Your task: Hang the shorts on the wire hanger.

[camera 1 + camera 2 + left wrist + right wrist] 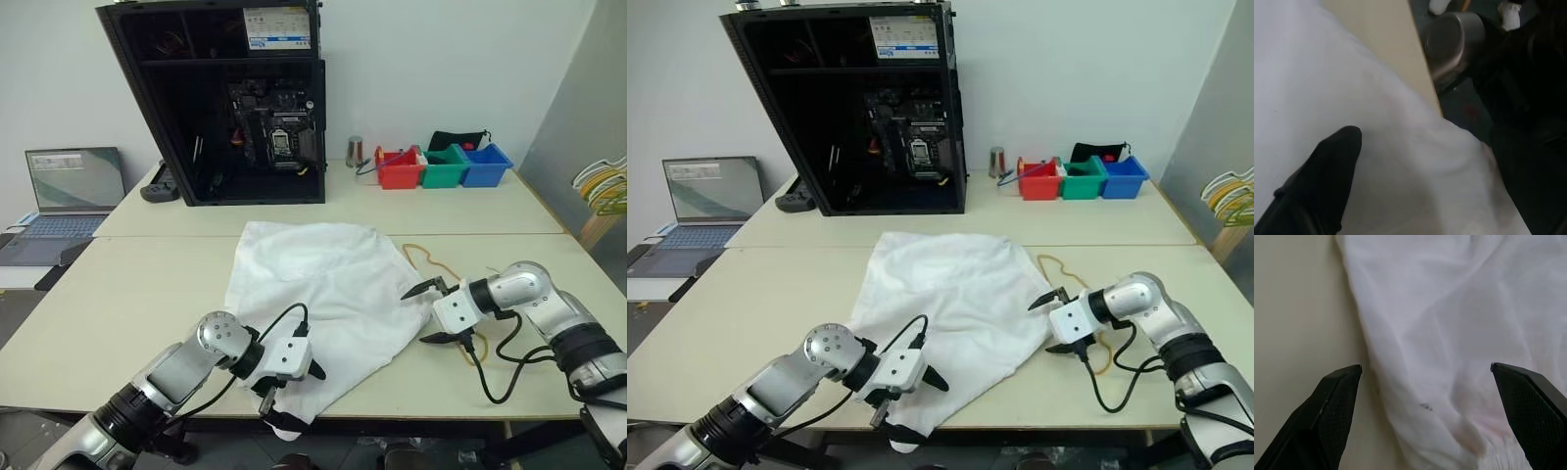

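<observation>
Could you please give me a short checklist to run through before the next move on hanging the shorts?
1. Right tool open, beside the shorts' right edge: ok.
2. Left tool open: ok.
3. Shorts fully on the table: not ok, the near corner hangs over the front edge.
4. Wire hanger free of the shorts: cannot tell, it lies partly behind the right arm.
5. Either tool gripping fabric: not ok, nothing held.
</observation>
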{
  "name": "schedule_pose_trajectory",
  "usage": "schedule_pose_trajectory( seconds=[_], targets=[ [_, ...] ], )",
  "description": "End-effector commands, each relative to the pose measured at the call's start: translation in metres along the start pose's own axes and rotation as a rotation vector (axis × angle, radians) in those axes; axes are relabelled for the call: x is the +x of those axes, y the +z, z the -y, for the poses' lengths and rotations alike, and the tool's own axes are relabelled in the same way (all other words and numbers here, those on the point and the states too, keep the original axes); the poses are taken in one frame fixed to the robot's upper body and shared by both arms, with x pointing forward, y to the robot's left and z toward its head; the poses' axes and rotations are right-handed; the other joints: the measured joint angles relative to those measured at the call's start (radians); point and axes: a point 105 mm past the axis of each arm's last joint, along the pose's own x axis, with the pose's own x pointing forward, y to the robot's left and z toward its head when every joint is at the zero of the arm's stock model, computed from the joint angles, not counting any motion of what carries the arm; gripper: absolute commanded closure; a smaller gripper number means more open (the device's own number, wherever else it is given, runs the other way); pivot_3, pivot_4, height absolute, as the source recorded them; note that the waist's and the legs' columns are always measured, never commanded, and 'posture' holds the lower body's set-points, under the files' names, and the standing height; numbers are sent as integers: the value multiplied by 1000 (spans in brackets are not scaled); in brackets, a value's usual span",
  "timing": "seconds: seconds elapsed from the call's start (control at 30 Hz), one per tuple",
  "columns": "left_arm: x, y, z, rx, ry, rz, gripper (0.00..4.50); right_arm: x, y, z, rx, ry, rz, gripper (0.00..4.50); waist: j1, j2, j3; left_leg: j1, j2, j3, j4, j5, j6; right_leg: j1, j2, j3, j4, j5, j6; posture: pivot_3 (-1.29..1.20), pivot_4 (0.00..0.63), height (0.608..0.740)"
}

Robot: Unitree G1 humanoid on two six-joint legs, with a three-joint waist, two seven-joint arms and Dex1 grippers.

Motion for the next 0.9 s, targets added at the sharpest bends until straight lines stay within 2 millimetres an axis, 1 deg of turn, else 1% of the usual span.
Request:
schedule_pose_trajectory(
  seconds=[0.03,0.1,0.13,0.27,0.33,0.37,0.43,0.47,0.53,0.57,0.6,0.67,0.7,0.77,0.9],
  targets=[
    [-4,-16,0,17,3,-67,184,-4,-5,6,-34,-7,-31,192,1,0,0,0,0,0,0,0,0,0,0,0,0,0,0,-105,10,740],
    [-7,-15,-3,13,11,-59,531,-4,-7,5,-33,6,-39,551,0,0,-1,1,0,-1,0,0,0,0,1,0,0,0,0,-103,6,740],
    [-9,-16,-4,18,17,-62,754,-4,-8,6,-34,6,-40,831,0,0,-1,1,0,-1,0,0,0,0,1,0,0,0,0,-102,3,740],
    [-15,-17,-10,23,35,-70,1516,-4,-7,9,-26,-8,-31,1721,-7,1,-2,3,2,-1,-1,0,0,1,2,0,1,0,0,-101,0,740],
    [-19,-17,-12,23,43,-74,1790,-4,-7,9,-18,-6,-26,2046,-11,1,-2,3,4,0,-1,0,0,1,4,1,1,0,-1,-100,0,740],
    [-20,-17,-13,22,44,-73,2025,-4,-7,8,-14,-5,-24,2346,-12,1,-2,3,6,1,-1,0,0,1,7,1,0,1,-2,-100,0,740],
    [-25,-18,-13,20,50,-74,2415,-4,-6,8,3,-6,-16,2770,-14,1,-2,4,10,1,-1,-1,-2,1,10,1,0,2,-3,-99,0,740],
    [-27,-19,-13,19,52,-76,2698,-4,-6,7,3,-4,-16,3110,-15,1,-2,4,11,1,-1,-2,-2,1,12,1,0,3,-4,-100,0,740],
    [-31,-21,-14,12,63,-76,2937,-4,-6,7,6,-5,-16,3372,-19,1,-2,5,14,1,-1,-2,-3,1,13,1,0,3,-6,-100,0,740],
    [-33,-21,-15,7,69,-76,3235,-4,-6,7,8,-6,-16,3715,-20,1,-2,5,14,0,-1,-2,-4,1,13,1,1,3,-7,-99,0,740],
    [-34,-21,-16,4,73,-75,3334,-4,-6,7,11,-6,-16,3838,-22,1,-2,5,14,0,-1,-2,-4,1,13,1,1,3,-7,-98,0,740],
    [-39,-24,-18,0,94,-82,3829,-3,-6,7,16,-9,-13,4409,-24,1,-2,6,14,0,-1,-2,-4,1,14,1,1,3,-7,-97,0,740],
    [-43,-25,-20,-3,111,-86,4015,-3,-6,7,24,-8,-11,4500,-24,1,-2,6,14,0,-1,-2,-4,1,14,1,1,3,-7,-97,0,740],
    [-49,-27,-22,-13,136,-93,4420,-3,-5,6,32,-12,-11,4500,-25,1,-2,6,14,0,-1,-2,-4,1,14,1,1,3,-7,-93,0,740],
    [-61,-32,-27,-39,185,-106,4464,-1,0,7,47,-31,2,4500,-24,1,-2,6,14,0,-1,-2,-4,1,15,1,1,3,-7,-87,0,740]
  ],
)
